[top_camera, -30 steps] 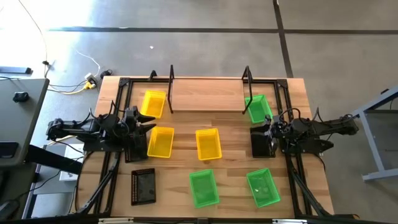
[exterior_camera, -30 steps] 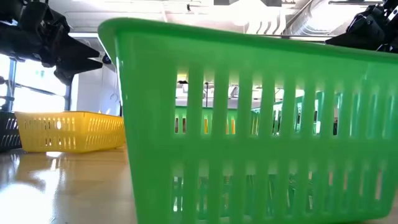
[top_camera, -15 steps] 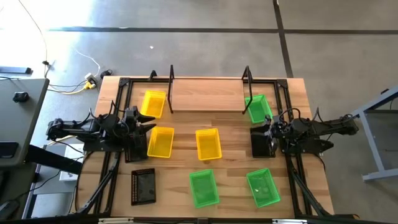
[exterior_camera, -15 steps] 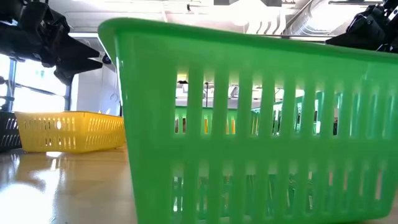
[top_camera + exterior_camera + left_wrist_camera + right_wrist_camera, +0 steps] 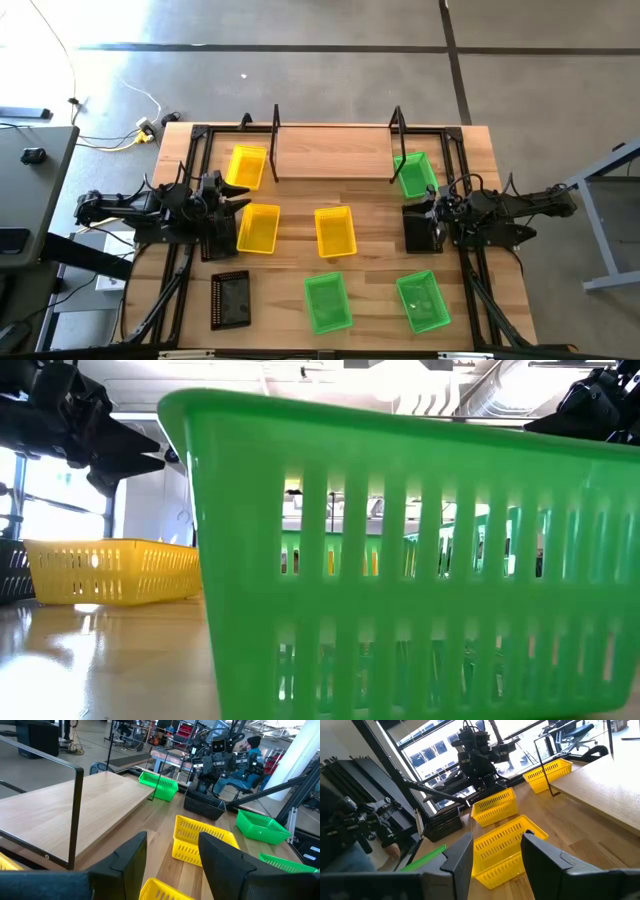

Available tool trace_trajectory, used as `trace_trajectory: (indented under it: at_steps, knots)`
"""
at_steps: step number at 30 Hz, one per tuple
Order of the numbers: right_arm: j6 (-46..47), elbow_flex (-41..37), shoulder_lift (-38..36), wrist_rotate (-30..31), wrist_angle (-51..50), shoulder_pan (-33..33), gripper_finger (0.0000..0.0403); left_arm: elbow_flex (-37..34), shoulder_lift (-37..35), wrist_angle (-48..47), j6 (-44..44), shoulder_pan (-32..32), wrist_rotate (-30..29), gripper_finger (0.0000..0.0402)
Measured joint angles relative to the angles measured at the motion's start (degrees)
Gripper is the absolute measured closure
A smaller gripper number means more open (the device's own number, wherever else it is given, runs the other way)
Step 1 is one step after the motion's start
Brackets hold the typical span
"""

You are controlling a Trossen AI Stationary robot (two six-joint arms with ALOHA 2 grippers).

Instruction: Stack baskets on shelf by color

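Both grippers hover open and hold nothing. My left gripper point(image 5: 243, 204) point(image 5: 172, 837) is at the table's left, beside a yellow basket point(image 5: 259, 228). A second yellow basket point(image 5: 335, 231) lies mid-table, and a third point(image 5: 246, 166) lies by the shelf's point(image 5: 335, 160) left end. My right gripper point(image 5: 432, 208) point(image 5: 497, 837) hovers at the table's right, over a dark mesh basket point(image 5: 205, 805). One green basket point(image 5: 413, 174) sits by the shelf's right upright. Two more point(image 5: 327, 302) point(image 5: 423, 300) stand near the near edge, as does a black basket point(image 5: 230, 298).
The shelf board point(image 5: 75, 815) lies along the far side, with a thin black upright frame point(image 5: 275, 140) point(image 5: 397, 138) at each end. In the low view one green basket point(image 5: 420, 560) fills most of the picture. Bare wood shows between the basket rows.
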Motion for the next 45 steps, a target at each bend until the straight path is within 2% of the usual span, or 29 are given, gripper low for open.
trace_trajectory:
  at_steps: [45]
  knots:
    - [0.2,0.0,0.0,1.2,0.0,0.0,0.0252,0.0,0.0,0.0,0.0,0.0,0.0,0.0232]
